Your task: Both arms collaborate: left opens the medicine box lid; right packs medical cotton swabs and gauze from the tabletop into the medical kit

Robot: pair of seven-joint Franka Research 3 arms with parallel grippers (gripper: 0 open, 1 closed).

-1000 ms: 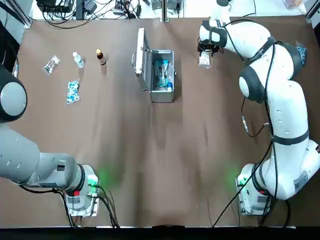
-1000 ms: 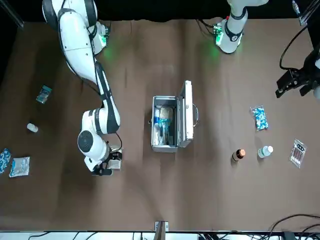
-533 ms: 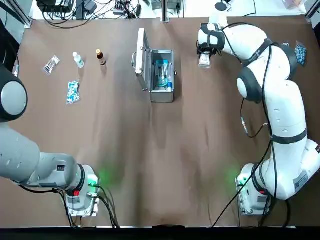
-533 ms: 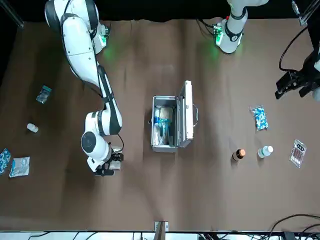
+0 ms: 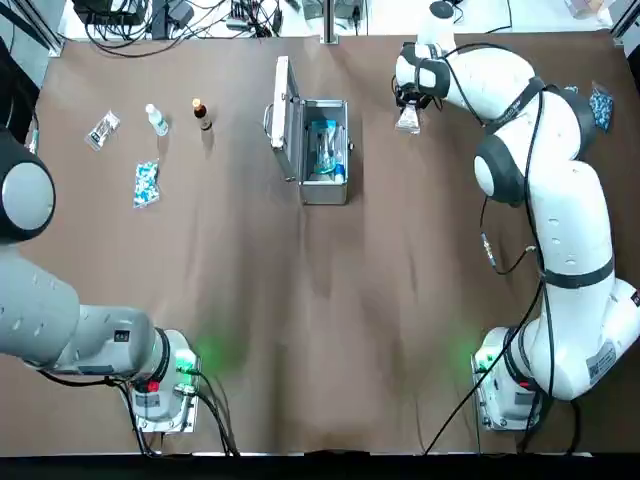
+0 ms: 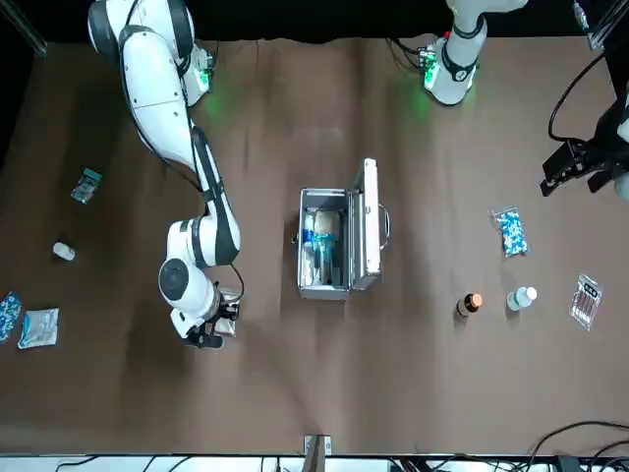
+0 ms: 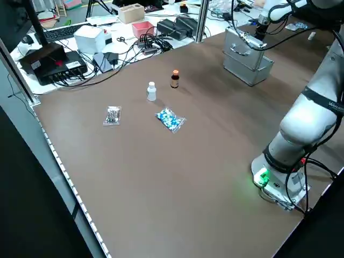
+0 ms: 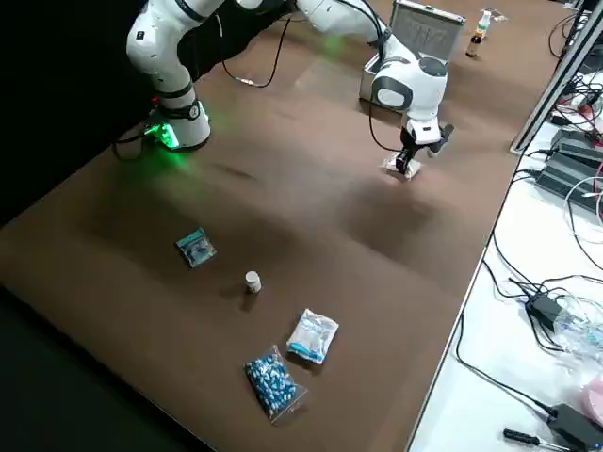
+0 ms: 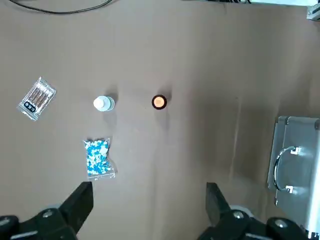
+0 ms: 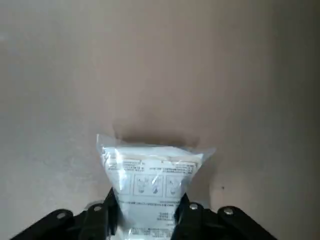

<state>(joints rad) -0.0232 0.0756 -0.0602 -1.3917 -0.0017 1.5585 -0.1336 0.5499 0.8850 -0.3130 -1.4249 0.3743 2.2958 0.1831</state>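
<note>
Gauze [image 10: 150,170] — a crinkly white plastic packet — sits pinched between your right end effector's [image 10: 145,212] fingers, just off the table [image 5: 330,320] right of the kit [image 5: 322,150], ready to carry over. The ribbed aluminium kit stands open, swabs [image 5: 322,140] inside. Your left end effector [image 9: 147,200] hovers spread apart — empty.
</note>
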